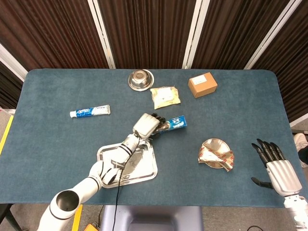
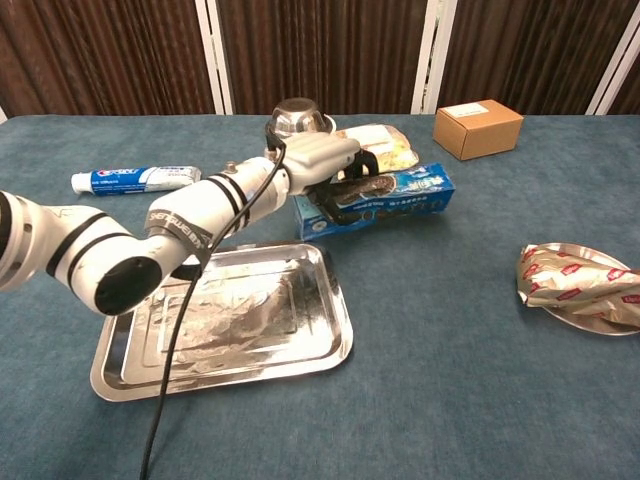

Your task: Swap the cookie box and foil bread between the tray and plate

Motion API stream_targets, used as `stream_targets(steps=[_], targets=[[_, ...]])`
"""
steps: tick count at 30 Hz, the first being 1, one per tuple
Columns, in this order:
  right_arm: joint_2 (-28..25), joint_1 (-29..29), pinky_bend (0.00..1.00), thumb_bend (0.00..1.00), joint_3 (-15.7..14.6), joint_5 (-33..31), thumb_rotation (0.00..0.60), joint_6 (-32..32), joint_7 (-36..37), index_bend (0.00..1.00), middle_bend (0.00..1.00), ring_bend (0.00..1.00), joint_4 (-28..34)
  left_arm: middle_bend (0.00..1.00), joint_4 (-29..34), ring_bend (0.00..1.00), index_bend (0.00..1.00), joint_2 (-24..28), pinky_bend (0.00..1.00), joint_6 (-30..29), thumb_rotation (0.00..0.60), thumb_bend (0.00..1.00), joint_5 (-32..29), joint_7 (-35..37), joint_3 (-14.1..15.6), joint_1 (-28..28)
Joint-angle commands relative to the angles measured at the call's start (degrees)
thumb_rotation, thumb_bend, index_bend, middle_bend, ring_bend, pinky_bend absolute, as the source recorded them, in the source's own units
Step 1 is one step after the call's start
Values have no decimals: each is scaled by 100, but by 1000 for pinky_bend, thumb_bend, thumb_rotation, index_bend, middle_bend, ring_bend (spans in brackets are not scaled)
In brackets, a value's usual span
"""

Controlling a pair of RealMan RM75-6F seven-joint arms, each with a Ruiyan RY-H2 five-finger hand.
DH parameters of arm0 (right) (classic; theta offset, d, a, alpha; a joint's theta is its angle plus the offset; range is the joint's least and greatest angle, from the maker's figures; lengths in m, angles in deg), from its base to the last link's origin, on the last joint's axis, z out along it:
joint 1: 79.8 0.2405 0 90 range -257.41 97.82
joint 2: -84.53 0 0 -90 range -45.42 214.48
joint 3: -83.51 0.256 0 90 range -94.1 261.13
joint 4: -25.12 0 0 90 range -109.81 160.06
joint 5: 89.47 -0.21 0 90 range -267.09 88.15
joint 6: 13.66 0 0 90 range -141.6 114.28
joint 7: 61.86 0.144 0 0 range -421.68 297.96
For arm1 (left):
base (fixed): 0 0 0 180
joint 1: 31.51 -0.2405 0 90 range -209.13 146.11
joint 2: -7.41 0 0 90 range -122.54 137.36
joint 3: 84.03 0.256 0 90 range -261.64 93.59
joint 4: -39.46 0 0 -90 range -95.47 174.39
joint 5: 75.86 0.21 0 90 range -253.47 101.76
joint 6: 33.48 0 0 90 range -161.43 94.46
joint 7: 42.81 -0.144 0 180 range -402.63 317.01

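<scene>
My left hand (image 1: 147, 125) (image 2: 320, 160) grips the blue cookie box (image 1: 177, 122) (image 2: 400, 195) by its left end, just past the far right corner of the steel tray (image 1: 144, 171) (image 2: 230, 320). Whether the box touches the table I cannot tell. Nothing lies in the tray. At the right, the foil bread (image 1: 216, 156) (image 2: 575, 280) in its silver and red wrapper lies on the small metal plate (image 1: 214, 143) (image 2: 590, 325). Near the table's front right corner my right hand (image 1: 276, 163) holds nothing, its fingers apart; only the head view shows it.
A toothpaste tube (image 1: 90, 111) (image 2: 130, 179) lies at the left. A steel bowl (image 1: 140, 79) (image 2: 300, 115), a yellow packet (image 1: 165, 96) (image 2: 385, 145) and a cardboard box (image 1: 202, 84) (image 2: 477, 128) sit toward the far edge.
</scene>
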Motion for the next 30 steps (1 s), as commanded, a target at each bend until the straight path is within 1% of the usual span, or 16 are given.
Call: stream_targets(steps=[1,5,9,10,13,17,20,22,24,27,30], targets=[[-11,-15,39,151,-28,58,600,43,10,0,0,0,9,0,58,0,0,-13,56,-49,600,331,-31,200,74,9],[-11,-38,39,152,-78,172,600,108,-9,0,0,0,31,0,505,0,0,228,47,-155,600,305,-68,290,148,-120],[-10,-53,39,151,-172,341,600,142,-36,0,0,0,66,0,938,0,0,474,37,-413,600,286,-79,165,219,-282],[-11,-59,39,151,-188,373,600,157,-52,0,0,0,76,0,959,0,0,497,32,-428,600,285,-93,105,229,-299],[-31,-82,39,151,-224,448,600,215,-48,0,0,0,118,0,841,0,0,483,20,-478,600,285,-86,-131,273,-267],[-52,-91,39,151,-221,459,600,258,1,0,0,0,123,0,583,0,0,372,15,-404,600,289,-170,-157,246,-177],[-53,-63,39,151,-213,418,600,193,36,0,0,0,99,0,297,0,0,237,9,-309,600,289,-256,2,206,-103],[-52,-42,39,151,-200,381,600,149,56,0,0,0,83,0,172,0,0,150,2,-127,600,285,-361,273,153,-52],[-52,-29,39,152,-187,352,600,126,74,0,0,0,74,0,92,0,0,106,0,-11,599,278,-376,507,177,-14],[-39,-13,39,151,-168,316,600,99,74,0,0,0,55,0,124,0,0,120,0,-119,596,273,-269,788,294,-18],[-8,4,39,151,-170,313,600,62,49,0,0,0,37,0,452,0,0,285,0,-466,592,272,-90,968,451,-117]])
